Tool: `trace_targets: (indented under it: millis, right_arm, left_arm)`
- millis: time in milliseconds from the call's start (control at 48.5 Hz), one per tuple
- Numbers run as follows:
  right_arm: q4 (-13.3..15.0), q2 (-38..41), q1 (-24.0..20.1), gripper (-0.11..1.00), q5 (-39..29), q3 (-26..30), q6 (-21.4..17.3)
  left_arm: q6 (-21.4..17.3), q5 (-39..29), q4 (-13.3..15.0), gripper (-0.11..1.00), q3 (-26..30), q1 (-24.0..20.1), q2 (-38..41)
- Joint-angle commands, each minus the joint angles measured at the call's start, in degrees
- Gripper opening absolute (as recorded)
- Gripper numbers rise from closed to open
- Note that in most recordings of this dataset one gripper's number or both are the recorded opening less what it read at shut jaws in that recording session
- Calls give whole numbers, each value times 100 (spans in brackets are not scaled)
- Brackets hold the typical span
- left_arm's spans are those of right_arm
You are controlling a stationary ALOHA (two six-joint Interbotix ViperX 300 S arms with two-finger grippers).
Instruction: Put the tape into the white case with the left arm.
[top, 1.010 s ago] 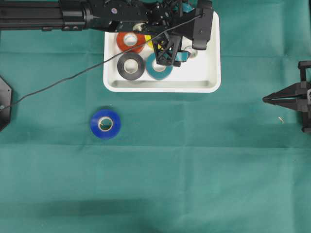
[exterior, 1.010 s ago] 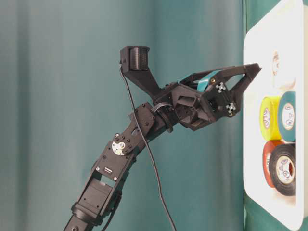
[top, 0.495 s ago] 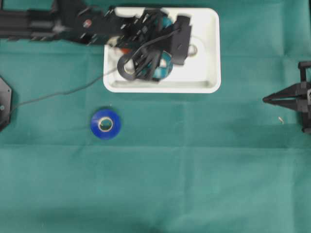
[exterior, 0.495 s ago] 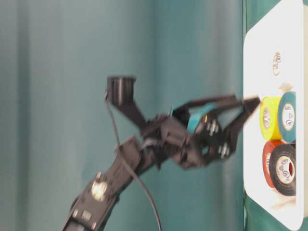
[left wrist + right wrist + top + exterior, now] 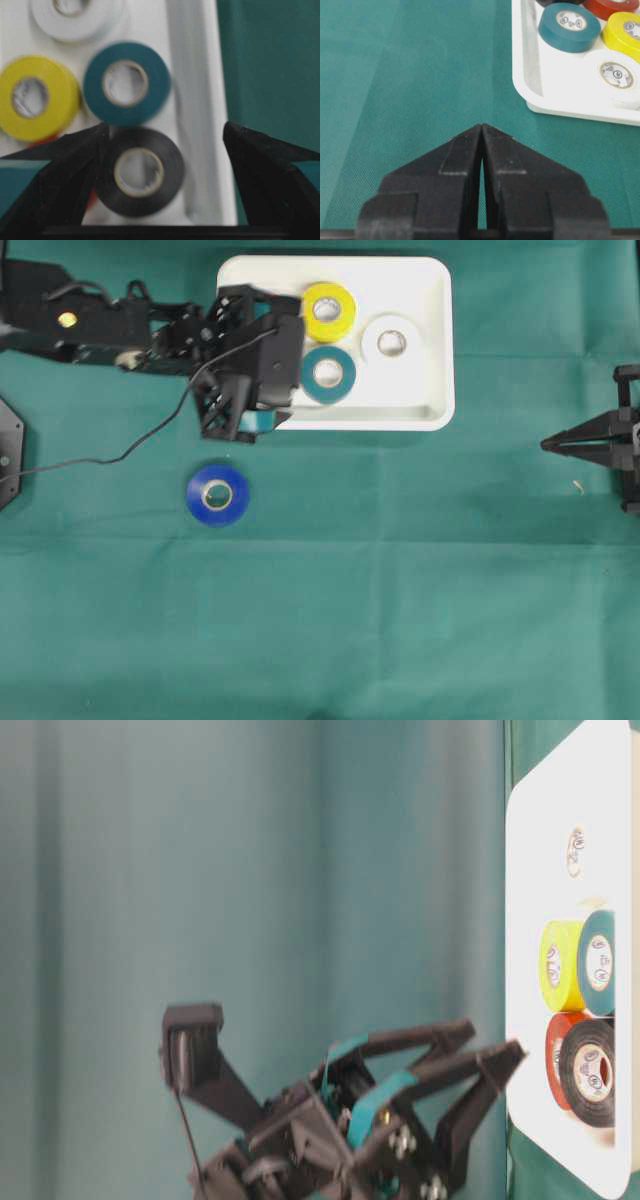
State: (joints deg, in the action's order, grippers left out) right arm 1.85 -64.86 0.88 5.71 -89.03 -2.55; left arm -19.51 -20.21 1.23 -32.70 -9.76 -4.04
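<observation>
A blue tape (image 5: 217,495) lies flat on the green cloth, below and left of the white case (image 5: 430,400). The case holds yellow (image 5: 328,310), white (image 5: 390,340) and teal (image 5: 328,375) rolls. My left gripper (image 5: 235,415) with teal bands hovers over the case's front-left corner, open and empty. In the left wrist view its wide-apart jaws frame a black roll (image 5: 140,172) lying in the case, with one jaw out past the rim (image 5: 200,125) over the cloth. My right gripper (image 5: 548,445) rests shut at the far right, nothing in it.
A red roll (image 5: 560,1040) sits beside the black one (image 5: 590,1070) in the case. The left arm's black cable (image 5: 110,455) trails across the cloth to the left edge. A black mount (image 5: 8,450) sits at the left border.
The left arm has swung left and forward from over the case's middle to its front-left corner, uncovering the yellow and white rolls. Its jaws stayed open. Blue tape and right gripper are unmoved.
</observation>
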Motion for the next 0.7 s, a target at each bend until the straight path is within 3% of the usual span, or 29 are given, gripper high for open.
trace_targets:
  millis: [0, 186, 680]
  right_arm:
    - [0, 44, 9, -9, 70, 62, 0]
    - [0, 44, 9, -9, 70, 62, -9]
    - [0, 44, 9, -9, 70, 62, 0]
  left_arm:
    - [79, 44, 18, 98, -105, 44, -325]
    - [272, 141, 18, 97, -519, 141, -712]
    - [308, 703, 44, 97, -1714, 589, -2013]
